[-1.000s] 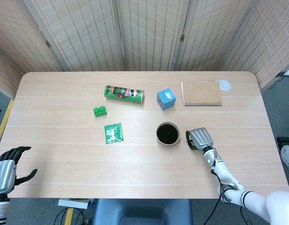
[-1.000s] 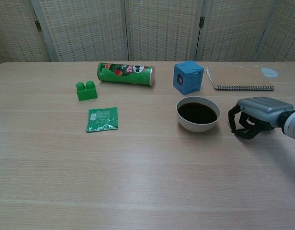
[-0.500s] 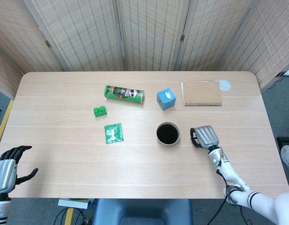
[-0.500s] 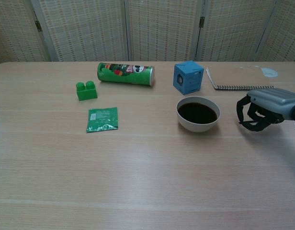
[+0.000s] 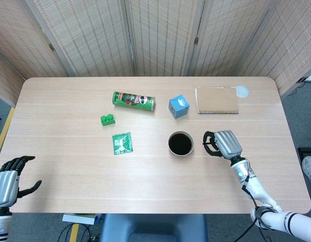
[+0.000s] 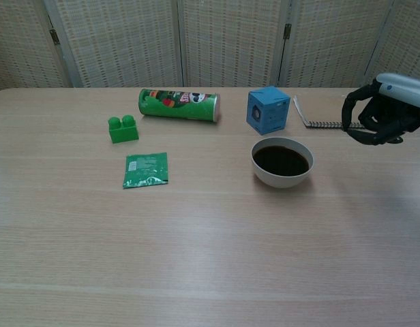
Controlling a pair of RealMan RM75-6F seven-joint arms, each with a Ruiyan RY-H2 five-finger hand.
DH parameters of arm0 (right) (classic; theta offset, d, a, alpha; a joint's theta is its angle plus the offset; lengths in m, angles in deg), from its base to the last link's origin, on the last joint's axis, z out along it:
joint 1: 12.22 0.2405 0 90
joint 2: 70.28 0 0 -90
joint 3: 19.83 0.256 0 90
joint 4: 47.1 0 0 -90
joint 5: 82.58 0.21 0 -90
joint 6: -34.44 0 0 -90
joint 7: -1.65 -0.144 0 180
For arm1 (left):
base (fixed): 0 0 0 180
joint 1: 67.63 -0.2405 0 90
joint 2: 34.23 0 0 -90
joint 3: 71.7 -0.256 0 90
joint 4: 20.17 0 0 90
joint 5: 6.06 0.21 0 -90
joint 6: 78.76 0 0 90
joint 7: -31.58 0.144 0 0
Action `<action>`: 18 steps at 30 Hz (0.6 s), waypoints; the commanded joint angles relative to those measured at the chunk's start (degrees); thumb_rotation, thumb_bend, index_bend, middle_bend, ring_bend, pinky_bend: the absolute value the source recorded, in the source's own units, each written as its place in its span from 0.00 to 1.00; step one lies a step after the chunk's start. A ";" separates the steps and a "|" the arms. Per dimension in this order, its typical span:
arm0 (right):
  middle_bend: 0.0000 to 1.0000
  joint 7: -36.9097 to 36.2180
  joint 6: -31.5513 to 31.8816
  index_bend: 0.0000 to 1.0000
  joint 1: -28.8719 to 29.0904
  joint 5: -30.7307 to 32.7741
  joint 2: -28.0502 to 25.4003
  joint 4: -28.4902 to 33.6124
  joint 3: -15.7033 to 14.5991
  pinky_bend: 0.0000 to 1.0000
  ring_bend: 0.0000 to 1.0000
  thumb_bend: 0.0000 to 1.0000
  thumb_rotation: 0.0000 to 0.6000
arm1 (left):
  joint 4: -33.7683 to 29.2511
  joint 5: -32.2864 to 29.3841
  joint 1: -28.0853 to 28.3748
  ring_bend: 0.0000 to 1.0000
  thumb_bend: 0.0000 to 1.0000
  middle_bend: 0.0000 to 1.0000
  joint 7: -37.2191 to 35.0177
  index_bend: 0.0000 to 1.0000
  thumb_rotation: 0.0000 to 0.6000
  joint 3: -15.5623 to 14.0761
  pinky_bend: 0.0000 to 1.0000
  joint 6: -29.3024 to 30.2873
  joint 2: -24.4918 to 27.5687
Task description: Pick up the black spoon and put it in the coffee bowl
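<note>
The coffee bowl (image 5: 180,143) (image 6: 281,161), white and full of dark coffee, stands right of the table's middle. My right hand (image 5: 223,144) (image 6: 384,109) hangs above the table just right of the bowl, its dark fingers curled in. The black spoon shows nowhere on the table. It appears to lie inside those curled fingers, hard to separate from them. My left hand (image 5: 6,184) sits off the table's near left corner with fingers spread and nothing in it.
A green chip can (image 5: 134,101) lies on its side at the back. A blue box (image 5: 178,106) stands behind the bowl, and a brown notebook (image 5: 217,100) lies to the right of the box. A green block (image 5: 108,119) and a green sachet (image 5: 122,143) lie to the left.
My right hand has risen off the table beside the bowl and drifted slightly right, fingers still curled. The left hand has stayed put.
</note>
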 commanded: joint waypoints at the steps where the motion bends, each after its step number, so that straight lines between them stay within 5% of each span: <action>1: 0.88 -5.47 0.93 0.62 0.15 -1.45 -1.26 3.92 1.20 1.00 1.00 0.41 1.00 | -0.22 0.12 0.01 0.25 0.23 0.29 0.06 0.28 1.00 0.08 0.27 0.18 0.10; 18: 0.88 -24.01 -6.89 0.63 7.52 3.03 11.86 -2.50 5.87 1.00 1.00 0.41 1.00 | -0.51 -0.16 -0.66 0.25 0.23 0.29 -0.27 0.28 1.00 -0.04 0.27 0.84 0.74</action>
